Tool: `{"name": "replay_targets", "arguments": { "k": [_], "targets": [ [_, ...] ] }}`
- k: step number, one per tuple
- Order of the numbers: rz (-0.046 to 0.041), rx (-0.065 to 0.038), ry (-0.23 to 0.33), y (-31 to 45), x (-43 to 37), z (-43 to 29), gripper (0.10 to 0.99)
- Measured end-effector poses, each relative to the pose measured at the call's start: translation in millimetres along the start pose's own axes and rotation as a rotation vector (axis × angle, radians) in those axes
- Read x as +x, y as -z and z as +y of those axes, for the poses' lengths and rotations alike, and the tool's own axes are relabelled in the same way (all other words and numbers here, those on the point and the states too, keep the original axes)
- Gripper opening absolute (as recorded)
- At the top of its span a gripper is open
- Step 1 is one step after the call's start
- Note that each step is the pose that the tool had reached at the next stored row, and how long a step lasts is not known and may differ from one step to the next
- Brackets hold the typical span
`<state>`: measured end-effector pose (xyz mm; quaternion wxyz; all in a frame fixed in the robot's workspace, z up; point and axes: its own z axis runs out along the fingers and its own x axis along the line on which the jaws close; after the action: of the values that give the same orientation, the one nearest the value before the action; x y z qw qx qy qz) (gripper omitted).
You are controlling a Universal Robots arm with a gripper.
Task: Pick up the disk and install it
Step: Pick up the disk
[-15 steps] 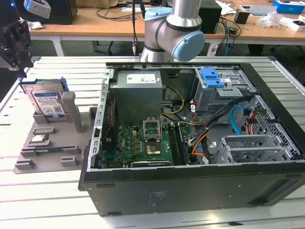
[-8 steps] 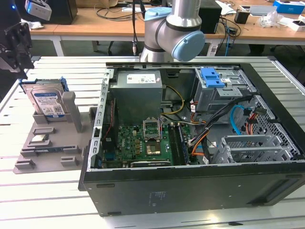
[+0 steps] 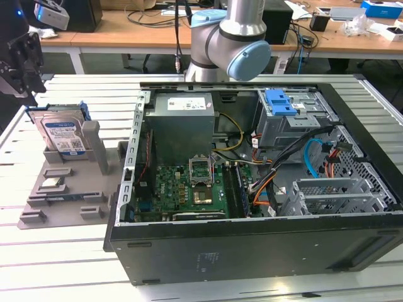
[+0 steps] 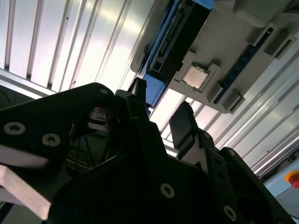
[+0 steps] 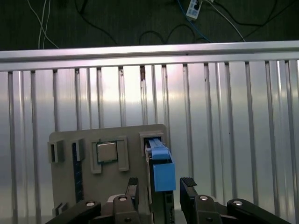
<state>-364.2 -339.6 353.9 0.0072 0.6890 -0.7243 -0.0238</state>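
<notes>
My claw [image 5: 160,184] is spread wide and holds nothing. The disk [image 5: 161,173] is right below it, not touching. It stands on its edge, and its blue frame lines up with the gap between my fingers [image 5: 132,186]. The disk sits in a grey holder [image 5: 63,186] on a metal table [image 5: 224,116] with long grooves. A small square chip [image 5: 106,151] lies in the holder, just beside the disk. The open computer case [image 3: 252,189] is well off to one side.
</notes>
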Motion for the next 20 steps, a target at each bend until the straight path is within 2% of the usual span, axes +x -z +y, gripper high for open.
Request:
{"name": "replay_targets", "arguments": {
  "k": [8,14,17,20],
  "targets": [
    [0.0001,0.0,0.0,-5.9,0.1,-0.4,0.482],
    [0.0055,0.0,0.011,-16.9,-2.0,-4.8,0.482],
    [0.0079,-0.001,0.051,-23.7,-6.1,-5.6,0.482],
    [0.0093,-0.001,0.076,-36.9,-6.3,-6.2,0.482]
  ]
}}
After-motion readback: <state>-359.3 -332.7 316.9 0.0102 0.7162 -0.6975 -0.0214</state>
